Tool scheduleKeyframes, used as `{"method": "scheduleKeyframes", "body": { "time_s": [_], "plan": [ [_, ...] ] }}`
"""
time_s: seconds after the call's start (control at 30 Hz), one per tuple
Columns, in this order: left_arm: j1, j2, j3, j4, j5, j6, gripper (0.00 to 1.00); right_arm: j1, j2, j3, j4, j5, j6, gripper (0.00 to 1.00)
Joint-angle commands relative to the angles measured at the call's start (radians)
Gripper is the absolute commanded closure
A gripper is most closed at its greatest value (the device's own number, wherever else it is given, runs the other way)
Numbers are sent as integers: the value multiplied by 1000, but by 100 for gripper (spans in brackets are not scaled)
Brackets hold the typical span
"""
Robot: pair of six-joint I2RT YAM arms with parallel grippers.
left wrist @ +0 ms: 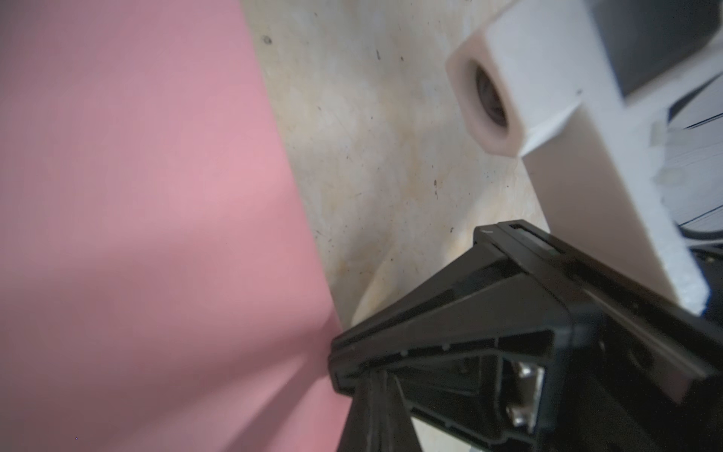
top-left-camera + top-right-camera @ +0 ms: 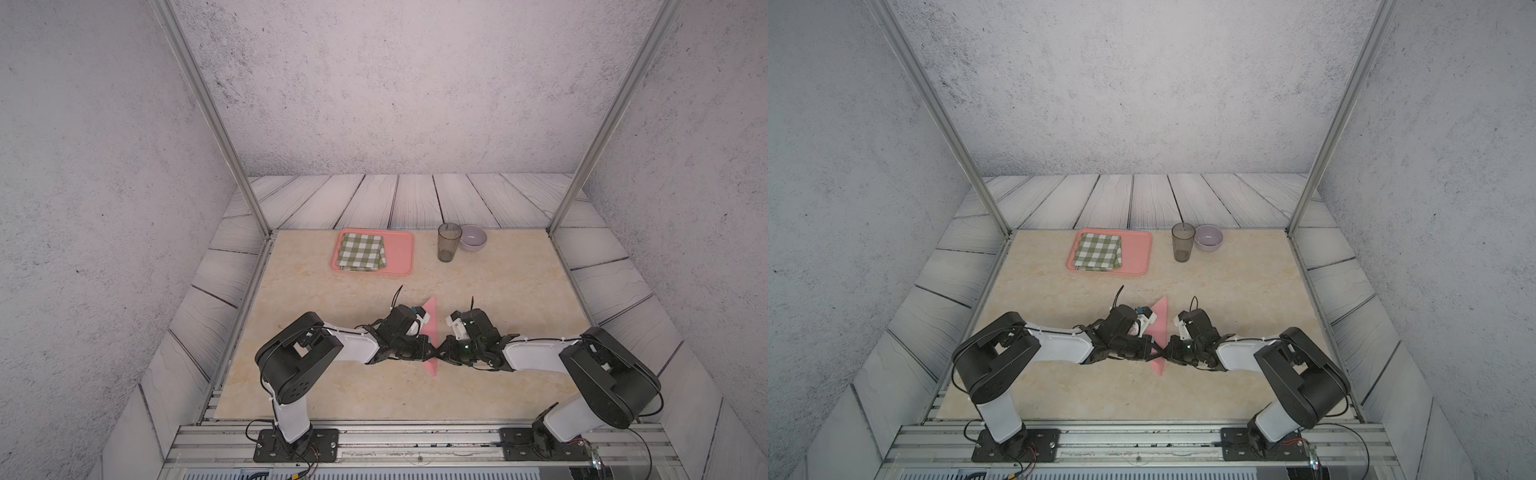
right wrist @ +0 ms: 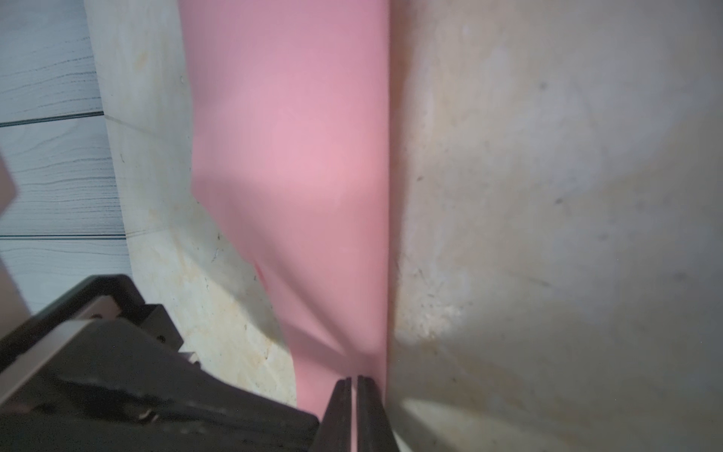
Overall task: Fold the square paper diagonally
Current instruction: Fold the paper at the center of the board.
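Observation:
The square paper (image 2: 432, 328) (image 2: 1160, 324), thin and plain pink, is lifted off the middle of the beige table and shows in both top views as a narrow upright sliver. My two grippers meet at its lower part from opposite sides. My right gripper (image 3: 354, 391) (image 2: 441, 353) is shut on the paper (image 3: 297, 156), and a pink strip shows between its fingers. My left gripper (image 1: 373, 391) (image 2: 430, 353) is shut tight where the sheet (image 1: 156, 195) runs into its fingers, and creases fan out from that spot. The right arm's black fingers (image 1: 450, 336) cross just in front of it.
At the back of the table a salmon-pink tray (image 2: 401, 253) holds a folded green-and-white checked cloth (image 2: 361, 251). To its right stand a dark translucent cup (image 2: 449, 243) and a pale bowl (image 2: 473, 237). Metal frame posts rise at the back corners.

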Motion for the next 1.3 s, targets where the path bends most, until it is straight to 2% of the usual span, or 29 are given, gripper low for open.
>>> {"method": "scheduleKeyframes", "body": {
  "time_s": [0.0, 0.33, 0.53, 0.7, 0.83, 1.07, 1.27],
  "plan": [
    [-17, 36, -25, -12, -8, 28, 100, -8, 60, -4, -94, 53, 29, 90],
    [-18, 2, -78, 28, -24, 43, 100, -17, 79, 14, -108, 68, 46, 91],
    [-19, 1, -57, 12, 27, 87, 100, -18, 79, 23, -129, 85, 33, 92],
    [-19, -30, -87, 15, 20, 90, 100, -19, 85, 27, -140, 92, 26, 92],
    [-19, -57, -68, -58, 13, 133, 100, -19, 94, 27, -128, 89, 25, 92],
    [-19, 28, -12, -89, 45, 168, 100, -18, 95, 39, -134, 86, 17, 92],
    [-19, 26, 10, -113, 29, 160, 100, -19, 96, 27, -124, 91, 26, 92]
  ]
}}
